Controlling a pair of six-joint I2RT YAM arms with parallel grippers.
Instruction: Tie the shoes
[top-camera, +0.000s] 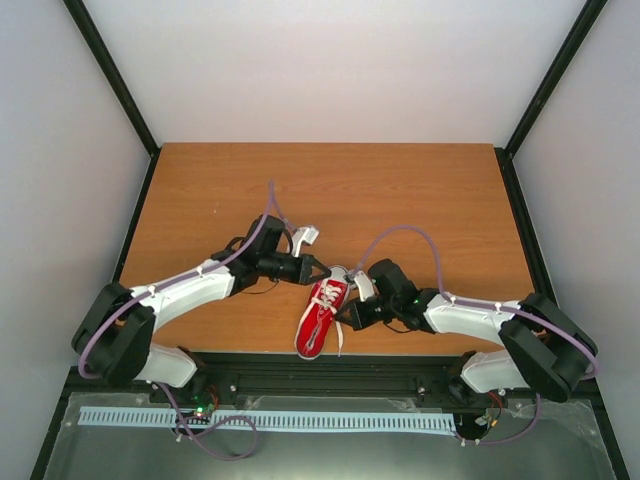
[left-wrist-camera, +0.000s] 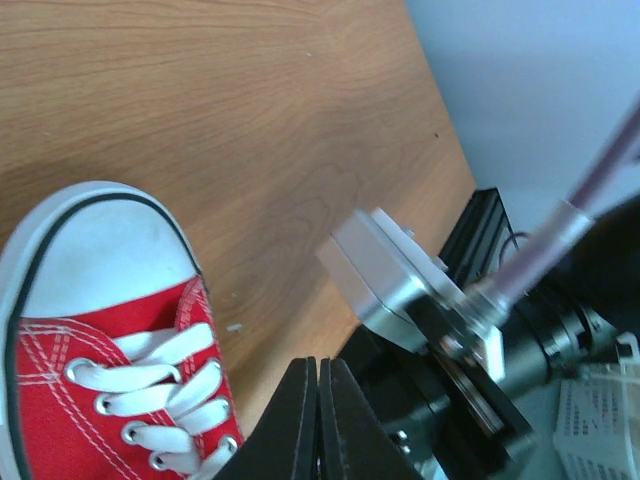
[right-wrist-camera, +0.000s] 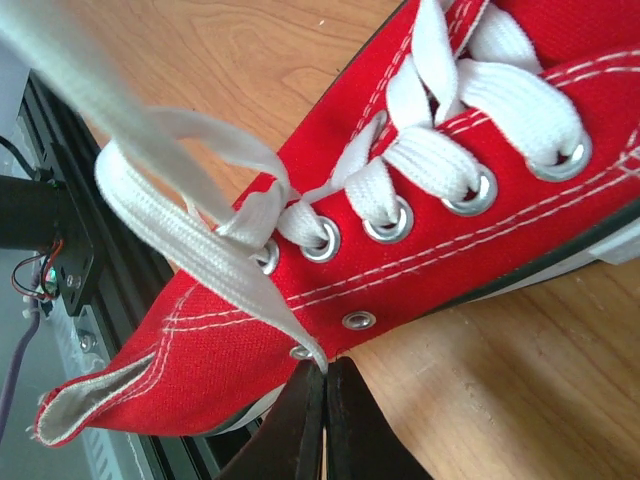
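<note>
Lower centre, right gripper (right-wrist-camera: 325, 370) pinches a lace (right-wrist-camera: 190, 245); left gripper (left-wrist-camera: 318, 368) sits closed (nothing visibly caught); a tug may drag the light sneaker (right-wrist-camera: 420, 270) or slip free.

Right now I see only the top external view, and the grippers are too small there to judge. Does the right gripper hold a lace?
Observer: It seems so. In the right wrist view the right gripper is shut, and the end of one white lace runs in between its fingertips.
Operator: And the left gripper?
Observer: The left wrist view shows the left gripper shut next to the red sneaker, with nothing visible between its fingers.
Operator: Is a bow made?
Observer: No. Near the top eyelets the laces are crossed, with no bow.
</note>
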